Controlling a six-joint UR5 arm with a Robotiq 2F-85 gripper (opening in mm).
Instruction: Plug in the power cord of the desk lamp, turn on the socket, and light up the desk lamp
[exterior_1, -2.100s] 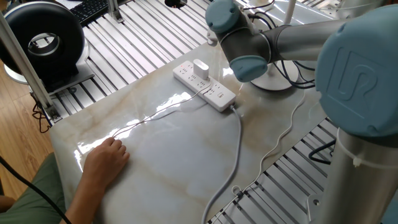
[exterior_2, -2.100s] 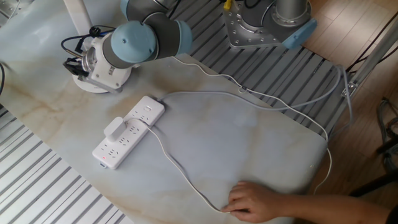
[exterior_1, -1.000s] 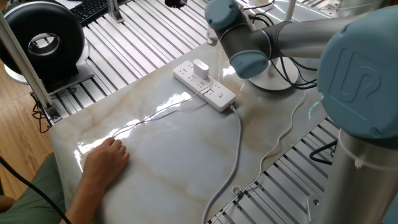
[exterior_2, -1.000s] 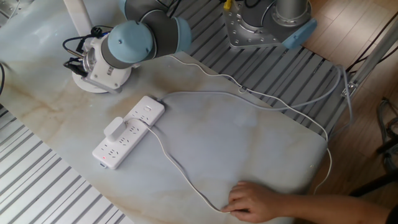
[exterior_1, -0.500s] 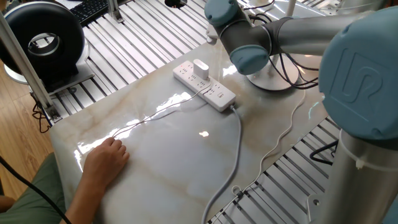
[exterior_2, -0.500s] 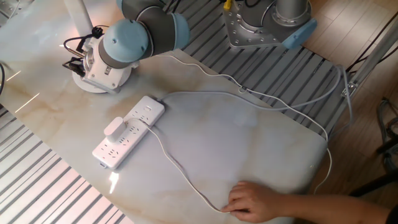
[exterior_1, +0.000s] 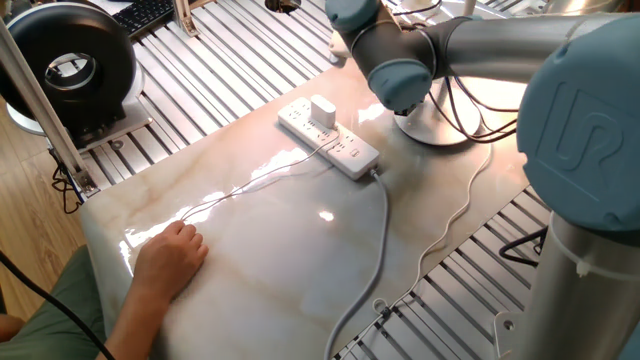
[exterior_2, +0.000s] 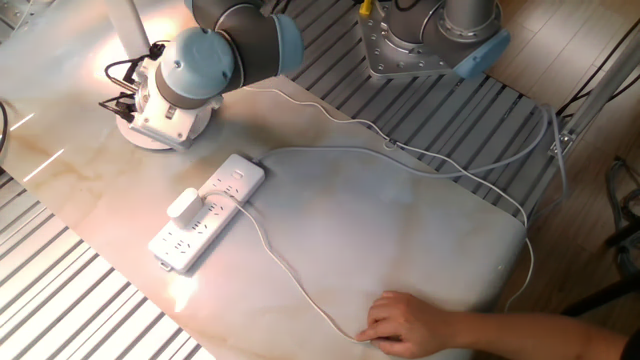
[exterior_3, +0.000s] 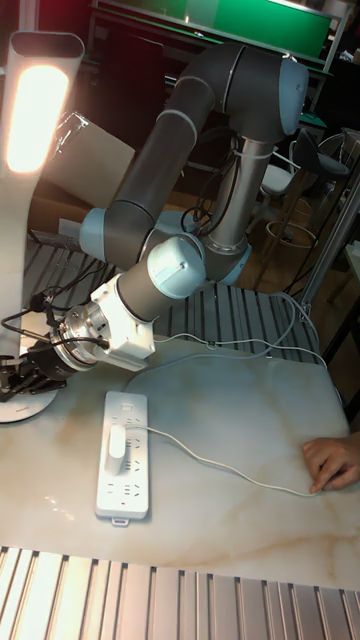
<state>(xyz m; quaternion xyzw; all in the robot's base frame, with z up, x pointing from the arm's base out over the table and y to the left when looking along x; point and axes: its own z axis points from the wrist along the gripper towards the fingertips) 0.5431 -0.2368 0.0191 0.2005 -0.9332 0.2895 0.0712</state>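
Observation:
The desk lamp is lit: its head (exterior_3: 36, 100) glows warm above the slim pole (exterior_2: 126, 25) and round base (exterior_1: 441, 126). My gripper (exterior_3: 14, 377) sits low over the base (exterior_3: 27, 402), at the left of the tall view; its dark fingers are too small to tell apart. The socket (exterior_1: 329, 134) (exterior_2: 205, 224) (exterior_3: 124, 468) lies flat on the marble. The white plug (exterior_1: 322, 107) (exterior_2: 182, 204) (exterior_3: 117, 447) stands in it. The power cord (exterior_2: 290, 280) trails from the plug to a person's hand.
A person's hand (exterior_1: 170, 254) (exterior_2: 408, 323) rests on the table's near corner, on the thin cord. The strip's thicker cable (exterior_1: 384, 230) runs off the table edge. A black round fan (exterior_1: 68, 65) stands beyond the table. Slatted metal surrounds the marble top.
The lamp has come on: warm light now falls on the table around its base. My wrist has shifted slightly toward the lamp. Strip, plug and hand have stayed put.

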